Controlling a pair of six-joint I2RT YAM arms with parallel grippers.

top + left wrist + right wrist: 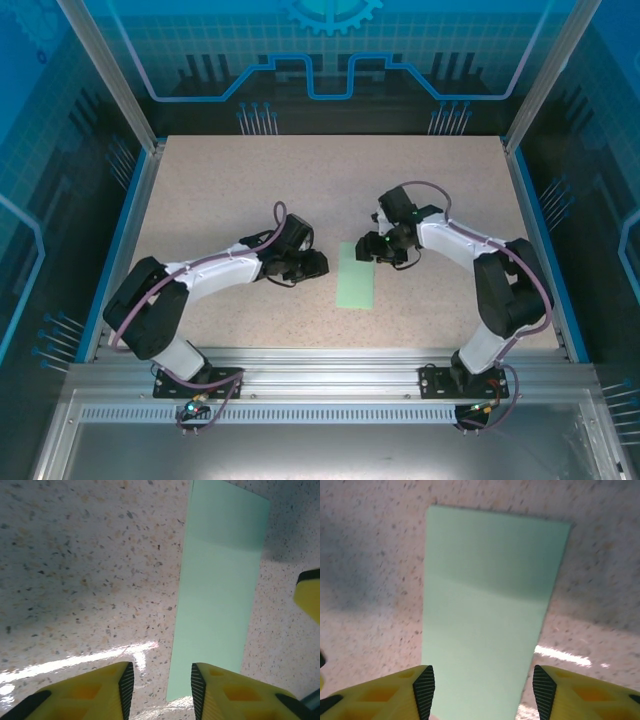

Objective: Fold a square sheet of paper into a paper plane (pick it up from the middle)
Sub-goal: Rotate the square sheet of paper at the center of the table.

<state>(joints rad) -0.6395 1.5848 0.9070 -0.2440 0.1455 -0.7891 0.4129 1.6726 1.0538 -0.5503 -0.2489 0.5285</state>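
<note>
Sheet of paper [357, 275]: pale mint green, lies on the speckled table [250, 190] at mid-width, between the two grippers. From the top view it reads as a narrow rectangle, long axis running away from the arm bases, slightly tilted.

Left gripper [322, 265]: just beside the sheet's left long edge, low over the table. Right gripper [372, 250]: at the sheet's far right corner. The top view is too small to show the finger gap on either.

Left wrist view: sheet [217, 590] plain and unmarked, looks flat. Gripper [161, 680] fingers parted, nothing pinched; the sheet's left long edge runs down into the gap, and the right-hand finger [225, 695] sits over the near corner. Contact with the paper: cannot tell. One yellow finger of the other arm [307, 592] shows at the right edge, past the sheet's far long side.

Right wrist view: sheet [490, 605] seen end-on, the three edges in view straight. Gripper [483, 682] fingers spread wide, one to each side of the near end, straddling the paper, not clamping it. Glare streak on the table to the right.
</note>
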